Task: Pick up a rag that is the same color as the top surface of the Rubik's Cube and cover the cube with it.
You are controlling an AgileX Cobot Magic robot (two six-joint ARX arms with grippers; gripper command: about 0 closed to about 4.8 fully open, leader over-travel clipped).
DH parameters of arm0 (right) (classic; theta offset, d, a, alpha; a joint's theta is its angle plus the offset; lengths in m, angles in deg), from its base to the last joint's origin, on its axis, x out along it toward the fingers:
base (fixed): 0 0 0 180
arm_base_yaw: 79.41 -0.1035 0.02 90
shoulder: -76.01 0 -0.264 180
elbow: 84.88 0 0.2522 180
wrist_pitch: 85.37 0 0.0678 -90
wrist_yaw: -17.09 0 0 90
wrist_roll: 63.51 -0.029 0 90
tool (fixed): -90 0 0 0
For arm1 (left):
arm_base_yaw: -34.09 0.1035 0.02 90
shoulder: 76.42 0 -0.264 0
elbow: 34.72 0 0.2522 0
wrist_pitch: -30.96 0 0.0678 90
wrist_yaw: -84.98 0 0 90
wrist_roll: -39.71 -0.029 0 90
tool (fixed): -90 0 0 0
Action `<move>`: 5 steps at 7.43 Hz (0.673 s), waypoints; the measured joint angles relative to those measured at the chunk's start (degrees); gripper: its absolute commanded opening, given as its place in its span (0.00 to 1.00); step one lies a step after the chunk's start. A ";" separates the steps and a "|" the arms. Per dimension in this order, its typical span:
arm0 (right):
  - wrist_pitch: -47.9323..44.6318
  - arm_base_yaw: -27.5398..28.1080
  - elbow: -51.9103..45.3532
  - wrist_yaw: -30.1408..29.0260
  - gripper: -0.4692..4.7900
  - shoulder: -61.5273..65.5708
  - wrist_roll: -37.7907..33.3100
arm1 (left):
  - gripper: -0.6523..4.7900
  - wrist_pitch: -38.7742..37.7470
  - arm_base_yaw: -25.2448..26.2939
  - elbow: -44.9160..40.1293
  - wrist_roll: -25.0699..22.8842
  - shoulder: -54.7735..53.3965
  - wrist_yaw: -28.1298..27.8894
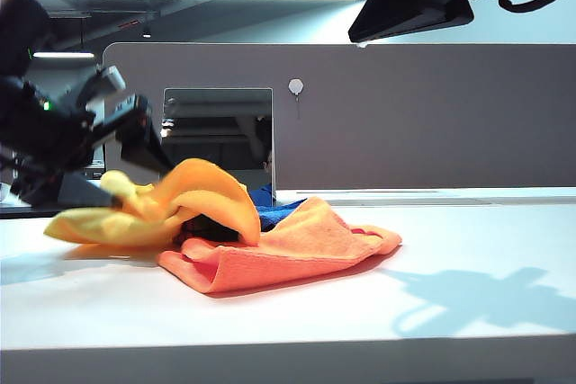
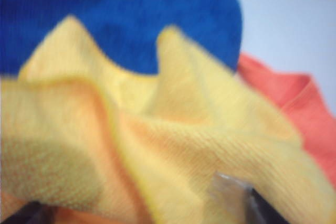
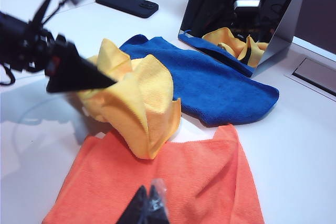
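We see the soft yellow microfibre rag (image 1: 171,200) heaped in a crumpled mound on the white tabletop (image 1: 450,258), its folds standing up in peaks and one edge trailing off toward the left arm. We take this mound as our landmark. In the right wrist view the rag (image 3: 134,98) lies partly on the flat orange cloth (image 3: 184,182) and touches the near edge of the spread blue cloth (image 3: 210,85), which stretches away behind the mound toward a tilted mirror panel (image 3: 283,19) that shows the rag's reflection.

The left gripper (image 3: 79,77) sits right at the mound's side, its dark pointed fingers against the yellow folds; we read its jaws as spread wide with no cloth pinched between them, and the close left wrist view, though blurred, shows both fingertips wide apart at the fabric (image 2: 173,145).

The right gripper (image 3: 148,205) hangs above the orange cloth, on the side of the mound away from the blue cloth, touching nothing; its two fingertips meet in a point, so we judge it closed and empty.

We cannot see the Rubik's Cube in any view; a dark shape under the rag's arch in the exterior view is too unclear to name.

A black phone (image 3: 127,3) lies well beyond the mound.
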 measured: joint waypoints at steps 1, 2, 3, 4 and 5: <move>0.00 -0.02 0.00 -0.02 0.08 -0.02 -0.02 | 1.00 1.07 0.00 0.00 0.00 1.64 -0.04; 0.02 -0.02 0.00 -0.02 0.08 -0.02 -0.02 | 1.00 1.11 0.13 0.00 0.00 3.63 -0.20; 0.02 -0.02 0.00 -0.02 0.08 -0.02 -0.02 | 1.00 1.16 0.13 0.00 0.09 5.68 -0.11; 0.00 -0.02 0.00 -0.02 0.08 0.00 -0.02 | 0.27 1.18 0.13 -0.02 2.34 10.40 0.00; -4.02 -0.02 -0.02 4.00 0.08 -0.02 0.00 | 0.16 3.30 1.77 -0.02 0.07 17.92 -0.02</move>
